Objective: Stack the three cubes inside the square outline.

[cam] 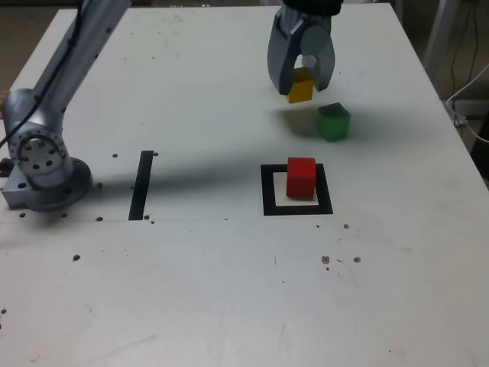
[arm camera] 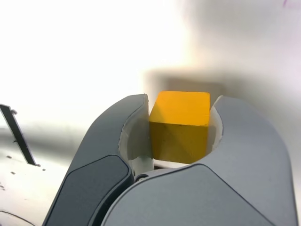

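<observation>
Gripper jaws are closed onto the yellow cube (the wrist view shows both inner faces against it), holding it above the white table. Just beside it lies the green cube. Nearer the camera, the red cube sits inside the square outline.
</observation>
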{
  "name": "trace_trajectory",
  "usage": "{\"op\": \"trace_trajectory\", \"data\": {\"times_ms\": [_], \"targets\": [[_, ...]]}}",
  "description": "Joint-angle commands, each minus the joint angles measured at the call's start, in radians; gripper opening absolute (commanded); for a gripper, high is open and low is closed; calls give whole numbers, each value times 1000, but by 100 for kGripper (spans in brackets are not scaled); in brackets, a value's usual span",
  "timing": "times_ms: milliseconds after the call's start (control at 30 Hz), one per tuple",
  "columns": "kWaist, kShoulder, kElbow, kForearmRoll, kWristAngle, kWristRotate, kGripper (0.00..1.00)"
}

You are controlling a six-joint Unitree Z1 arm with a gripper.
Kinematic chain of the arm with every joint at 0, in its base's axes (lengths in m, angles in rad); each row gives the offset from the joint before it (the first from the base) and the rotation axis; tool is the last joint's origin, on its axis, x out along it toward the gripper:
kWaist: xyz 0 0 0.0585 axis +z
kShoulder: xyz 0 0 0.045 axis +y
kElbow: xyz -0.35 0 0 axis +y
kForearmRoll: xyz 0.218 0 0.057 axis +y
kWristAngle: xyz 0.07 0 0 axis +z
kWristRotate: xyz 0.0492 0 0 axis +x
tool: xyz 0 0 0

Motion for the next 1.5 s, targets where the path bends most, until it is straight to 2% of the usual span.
{"op": "trace_trajectory", "data": {"times_ms": [0, 333, 700, 1000, 1467], "targets": [[-30, -40, 22, 27, 1, 2, 28], [-202, -153, 144, 23, -20, -9, 28], [-359, -189, 194, 8, -26, -43, 29], [-402, -175, 209, -8, -25, -44, 29], [-407, -125, 220, -49, -25, -31, 29]]}}
